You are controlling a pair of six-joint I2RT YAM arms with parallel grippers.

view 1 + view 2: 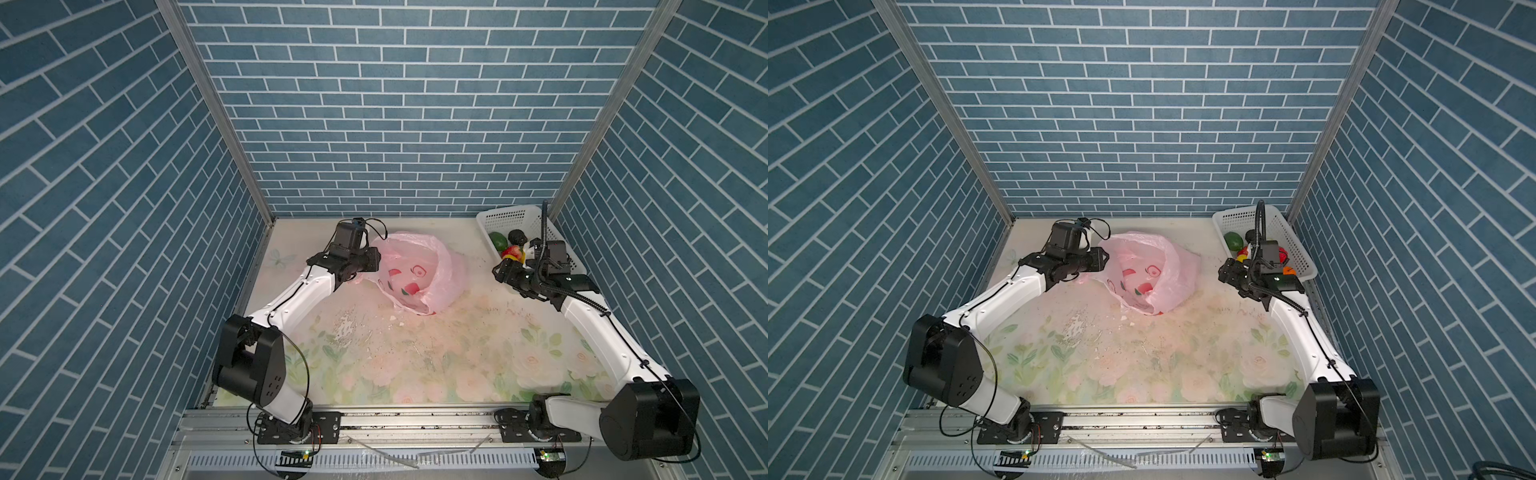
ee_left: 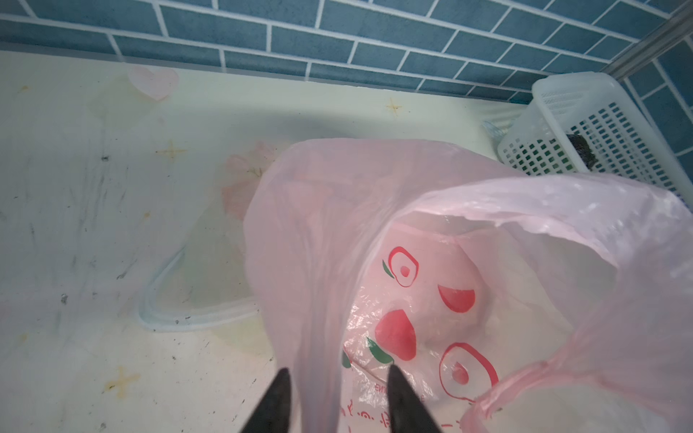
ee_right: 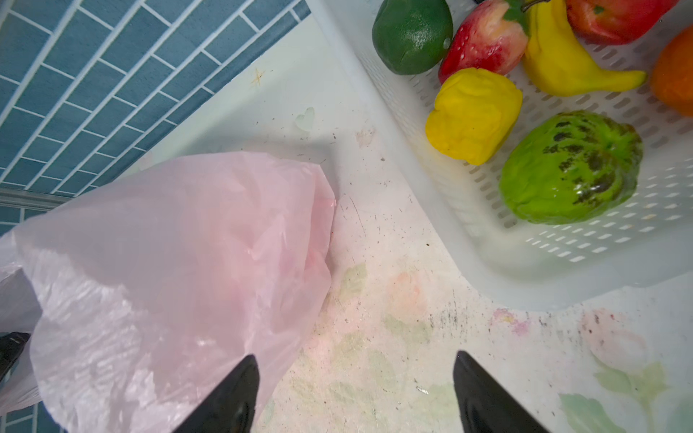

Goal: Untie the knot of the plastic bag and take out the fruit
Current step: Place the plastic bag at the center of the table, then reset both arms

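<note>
Since the fruit (image 3: 474, 114) sits in the basket (image 3: 618, 243) and the bag (image 1: 419, 270) lies gaping, unknotted, seemingly empty on the surface (image 1: 415, 353), little seems left; left gripper (image 2: 337, 369) spread astride the bag's rim, right gripper (image 3: 356, 354) spread, empty.

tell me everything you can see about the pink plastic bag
The plastic bag is thin, translucent pale-pink film, crinkled, printed with red fruit shapes and green leaves. It lies slumped on the table near the back wall, untied, its mouth gaping wide; no fruit shows inside. A strip of its rim runs between the left gripper's spread fingers; contact there is unclear. The white basket stands apart from it.
</note>
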